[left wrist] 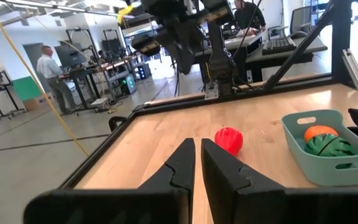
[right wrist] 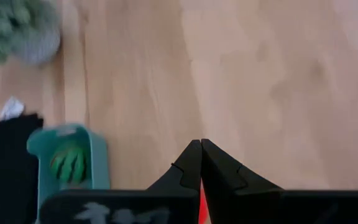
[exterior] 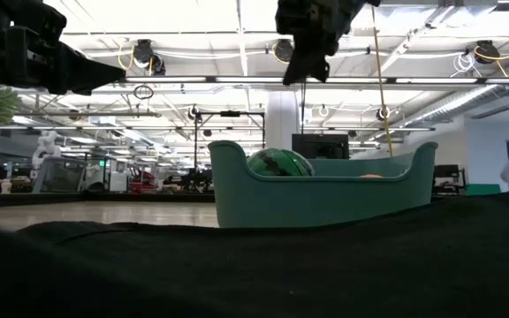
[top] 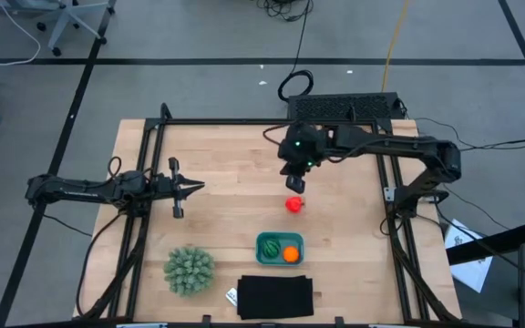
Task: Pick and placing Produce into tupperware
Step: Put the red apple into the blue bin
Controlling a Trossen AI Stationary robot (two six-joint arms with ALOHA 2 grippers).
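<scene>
Two of the three toy pieces already lie inside the small shallow teal plastic container (top: 280, 248), which stands on the wooden worktop (top: 226, 164) toward its near edge: the dark green striped ball (top: 271, 246) and the orange ball (top: 291, 254) sit side by side in it. The red toy fruit (top: 294, 204) is the one still out; it rests on the bare wood, near the container but apart from it, on the side away from the black flat rectangle (top: 275, 297).

The right gripper (top: 295, 183) hangs above the worktop just beside the red fruit, on the far side of it, and its jaws are clenched together with nothing between them. In its wrist view a thin strip of red shows just past the closed fingertips. The left gripper (top: 190, 187) waits well apart over the left part of the worktop, its jaws almost closed and empty.

So I judge the step in hand to be the pick of the last piece. The next move calls for the right jaws to release wide, come over the red fruit and lower around it before closing; then a short carry toward the container, to the free space beside the two balls. The spiky pale-green plant (top: 189, 270) is no part of this.
</scene>
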